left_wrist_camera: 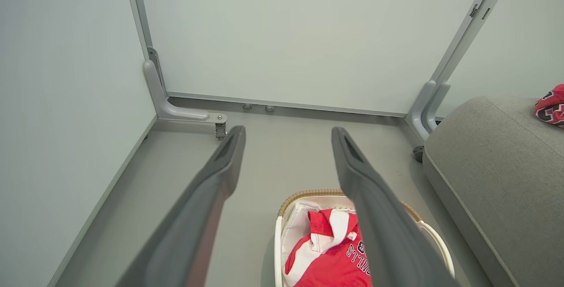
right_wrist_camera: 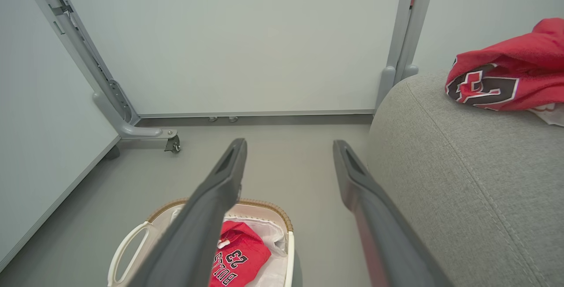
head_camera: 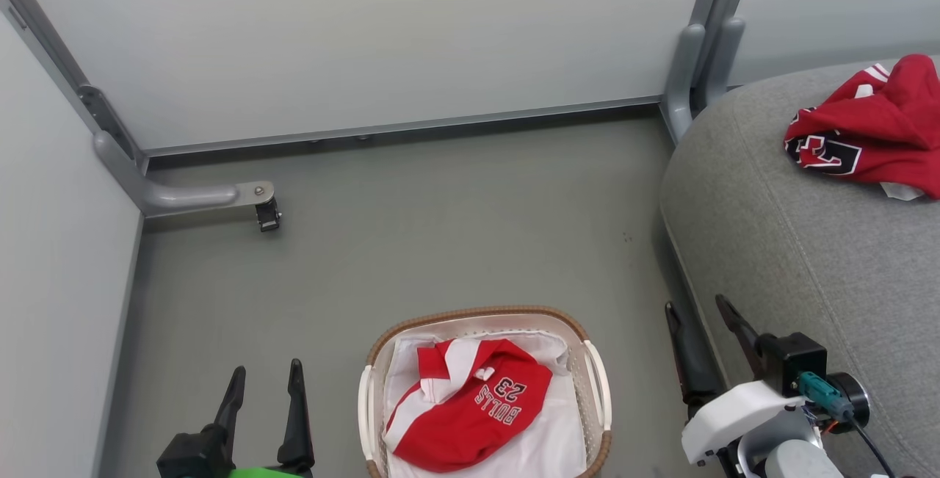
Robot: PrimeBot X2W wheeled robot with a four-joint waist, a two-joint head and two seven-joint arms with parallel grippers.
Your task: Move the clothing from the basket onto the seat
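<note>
The red BULLS 23 jersey (head_camera: 470, 404) is lying crumpled in the laundry basket (head_camera: 477, 314) at bottom centre, likely light, soft and floppy; its raised white-trimmed fold is offering the best pinch. The other red garment (head_camera: 866, 129) is already resting on the grey seat (head_camera: 793, 258), upper right. The left gripper (head_camera: 266, 369) and right gripper (head_camera: 696, 304) are standing spread and empty, flanking the basket. Its brown rim could be catching trailing cloth, while the bare floor (head_camera: 440, 243) is leaving open room.

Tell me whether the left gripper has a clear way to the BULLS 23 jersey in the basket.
Probably yes: the left gripper is open beside the basket, and the jersey lies uncovered inside with nothing between them.
</note>
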